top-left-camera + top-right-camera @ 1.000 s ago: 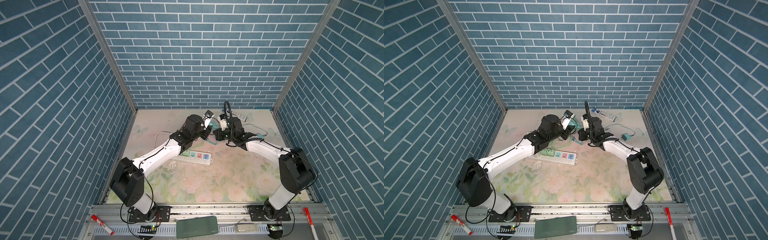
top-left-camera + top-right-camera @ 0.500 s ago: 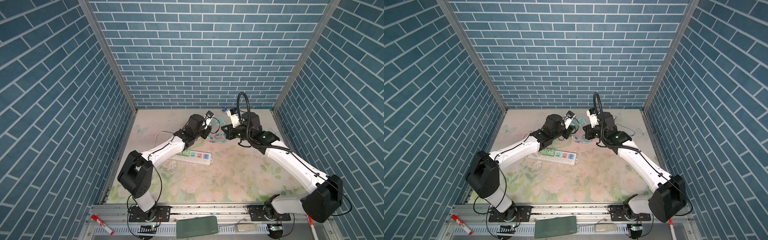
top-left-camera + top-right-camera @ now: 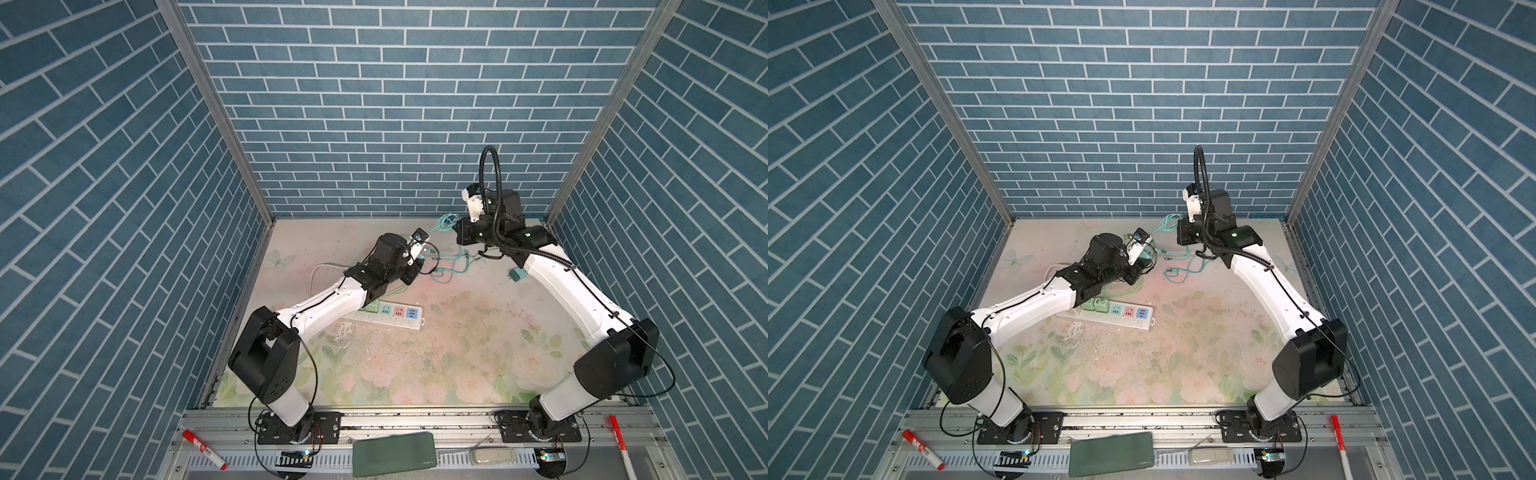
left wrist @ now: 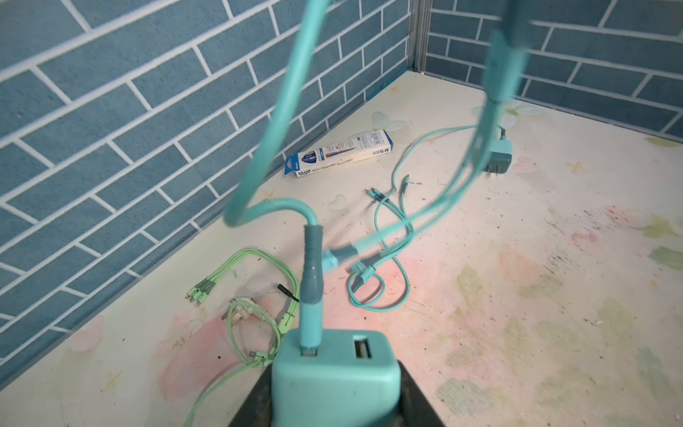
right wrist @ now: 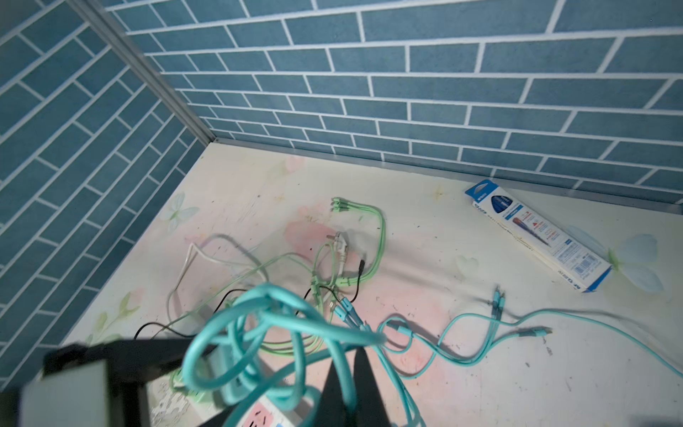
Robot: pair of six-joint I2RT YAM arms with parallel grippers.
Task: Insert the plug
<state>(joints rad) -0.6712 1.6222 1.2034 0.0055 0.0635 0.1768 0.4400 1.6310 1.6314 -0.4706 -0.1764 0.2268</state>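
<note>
Pulled back toward the rear right corner and lifted, right gripper (image 5: pixel 354 377) has its jaws together on the teal cable (image 5: pixel 258 332); the pinch point is blurred. Meanwhile left gripper (image 4: pixel 334 401) clamps the teal charger (image 4: pixel 332 373), cable in one port, over the mat beyond the power strip (image 3: pixel 392 319). Prongs hidden; strip's left end sits under the left arm (image 3: pixel 328 303).

Bright, even overhead light; top views sharp, my wrist cams softer.
Table (image 3: pixel 457 340) lit flat, soft short shadows, no glare. My L wrist cam: teal cable (image 4: pixel 273 122) near lens is blurred, charger (image 4: pixel 334 373) fairly sharp. R wrist cam dimmer, cable loops smeared, wall lines bow at edges.
</note>
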